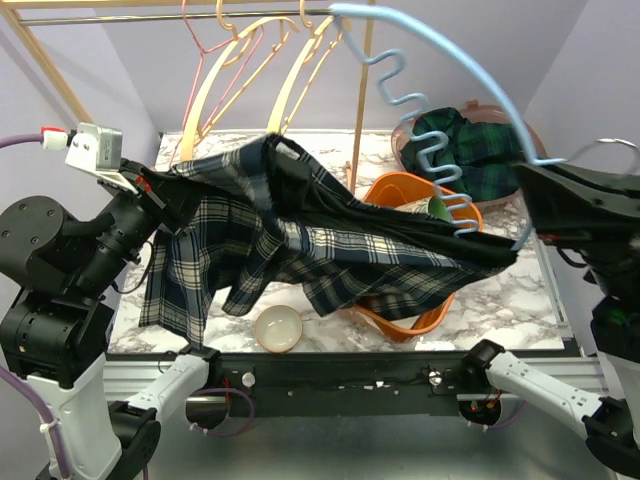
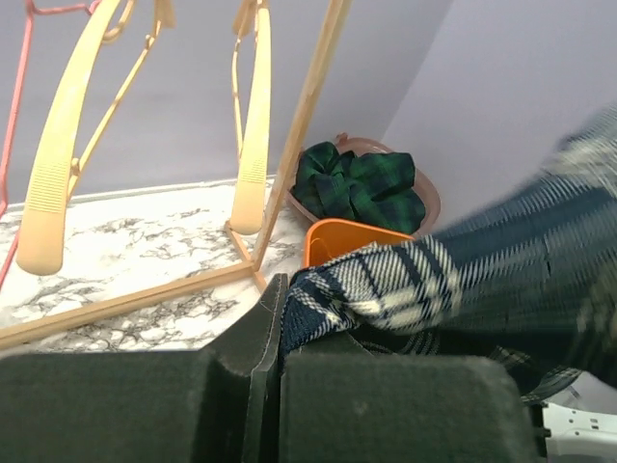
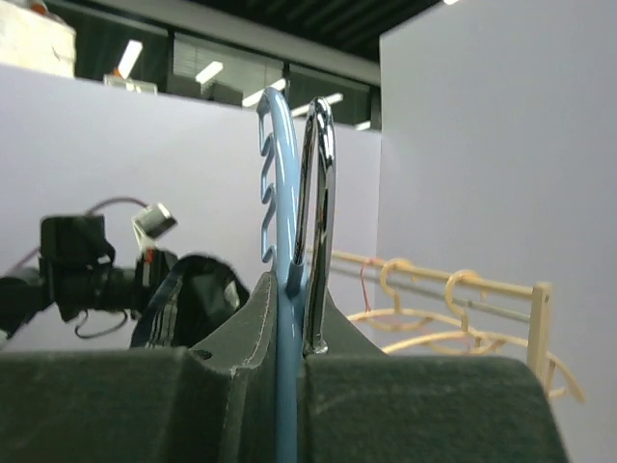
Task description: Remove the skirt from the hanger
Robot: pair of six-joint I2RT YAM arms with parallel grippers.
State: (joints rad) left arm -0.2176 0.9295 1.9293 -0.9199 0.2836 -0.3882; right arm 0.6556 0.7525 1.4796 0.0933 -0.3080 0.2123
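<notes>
Item: skirt [image 1: 300,240], dark plaid, 1 pc. Location: strung in mid-air btw both hands, above the bench [image 1: 510,300]; one edge pinched in L hand [image 2: 281,333], far end running to just below R hand [image 3: 289,318]. L hand: closed tight on skirt cloth, fabric bunched at its tips in the wrist view. R hand: closed on hanger [image 3: 281,212] (blue, w/ chrome hook), clamped near the neck; hanger arm arcs up and away from R hand, toward L. Status: part done, by my reading. Most of skirt hangs clear below hanger arm; end nearest R hand looks still caught at hanger's lower tip, can't confirm a clip. Left to do: free that end, draw skirt off. Under skirt, btw hands: orange tub [image 1: 392,188], small bowl [image 1: 278,328]. Beyond R hand: basket [image 2: 431,198] w/ green plaid cloth. Beyond L hand: rack [image 1: 363,90] w/ wooden hangers.
</notes>
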